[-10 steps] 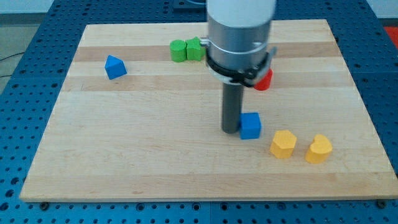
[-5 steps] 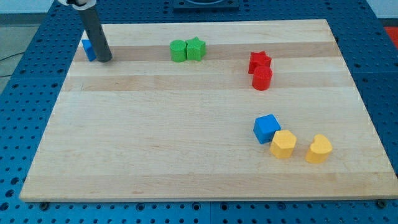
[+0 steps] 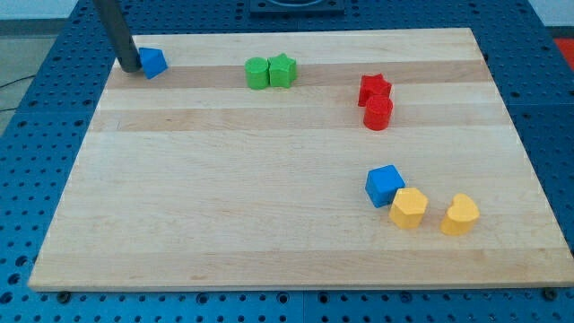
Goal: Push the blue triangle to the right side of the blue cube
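Observation:
The blue triangle (image 3: 153, 62) lies near the board's top left corner. My tip (image 3: 129, 67) stands right against its left side. The blue cube (image 3: 385, 186) sits at the lower right of the board, touching a yellow block (image 3: 408, 207) on its lower right. The triangle is far to the left of the cube and higher in the view.
Two green blocks (image 3: 270, 71) sit together at the top middle. A red star (image 3: 375, 89) and a red cylinder (image 3: 378, 113) stand right of centre. A second yellow block (image 3: 459, 214) lies at the far lower right. The wooden board (image 3: 224, 206) rests on a blue perforated table.
My tip has gone from the triangle's right side to its left side. The blue triangle now sits slightly further right. The other blocks have not moved in the last half second.

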